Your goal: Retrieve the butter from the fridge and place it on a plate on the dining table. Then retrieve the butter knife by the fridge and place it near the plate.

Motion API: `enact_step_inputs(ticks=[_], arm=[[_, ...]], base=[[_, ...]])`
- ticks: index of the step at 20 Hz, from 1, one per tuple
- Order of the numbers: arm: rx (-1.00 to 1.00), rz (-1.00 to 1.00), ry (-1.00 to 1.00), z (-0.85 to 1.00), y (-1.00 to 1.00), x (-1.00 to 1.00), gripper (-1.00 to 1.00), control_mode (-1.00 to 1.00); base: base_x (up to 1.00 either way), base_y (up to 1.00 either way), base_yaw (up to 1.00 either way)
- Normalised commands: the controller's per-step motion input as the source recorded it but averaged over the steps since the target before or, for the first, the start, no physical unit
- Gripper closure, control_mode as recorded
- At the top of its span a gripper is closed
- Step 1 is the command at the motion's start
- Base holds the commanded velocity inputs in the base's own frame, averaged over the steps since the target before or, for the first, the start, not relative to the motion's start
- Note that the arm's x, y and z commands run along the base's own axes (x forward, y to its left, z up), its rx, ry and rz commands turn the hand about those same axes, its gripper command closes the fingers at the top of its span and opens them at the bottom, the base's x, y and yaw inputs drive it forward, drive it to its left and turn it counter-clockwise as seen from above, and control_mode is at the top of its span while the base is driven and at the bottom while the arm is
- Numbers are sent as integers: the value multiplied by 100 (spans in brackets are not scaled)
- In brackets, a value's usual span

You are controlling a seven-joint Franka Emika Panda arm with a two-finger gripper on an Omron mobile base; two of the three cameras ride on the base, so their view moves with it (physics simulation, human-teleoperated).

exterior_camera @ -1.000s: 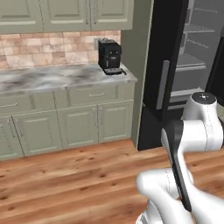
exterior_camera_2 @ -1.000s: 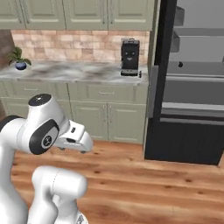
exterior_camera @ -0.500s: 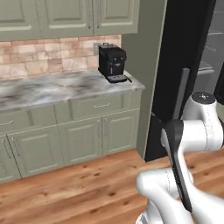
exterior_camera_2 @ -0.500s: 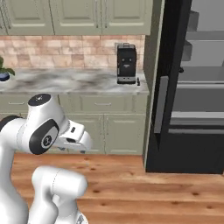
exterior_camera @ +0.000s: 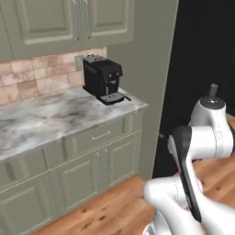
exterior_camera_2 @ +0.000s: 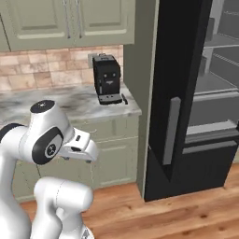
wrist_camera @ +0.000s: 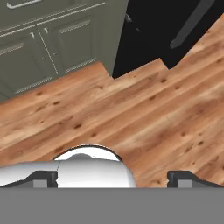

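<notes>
Kitchen cabinets and a marble wall counter (exterior_camera: 55,119) filled the left of the scene, with a coffee machine (exterior_camera_2: 107,78) at the counter's end, just beside the fridge (exterior_camera_2: 186,93). Against its base lay a slim dark utensil (exterior_camera_2: 124,99), probably the butter knife, set there within reach of the fridge. One fridge door (exterior_camera_2: 175,84) stood open, likely for fetching the butter; the pale shelves (exterior_camera_2: 219,79) inside looked bare, and no butter could be made out. The gripper (wrist_camera: 111,177) hung tucked over the wooden floor (wrist_camera: 131,109), fingers spread wide apart, holding nothing.
</notes>
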Motion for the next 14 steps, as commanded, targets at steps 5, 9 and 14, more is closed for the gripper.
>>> enact_step_inputs(ticks=[5,9,14], arm=[[0,0,0,0,0,0,-100,100],[0,0,0,0,0,0,-100,100],[0,0,0,0,0,0,-100,100]], base=[[47,54,-30],[38,46,-23],[35,33,-16]])
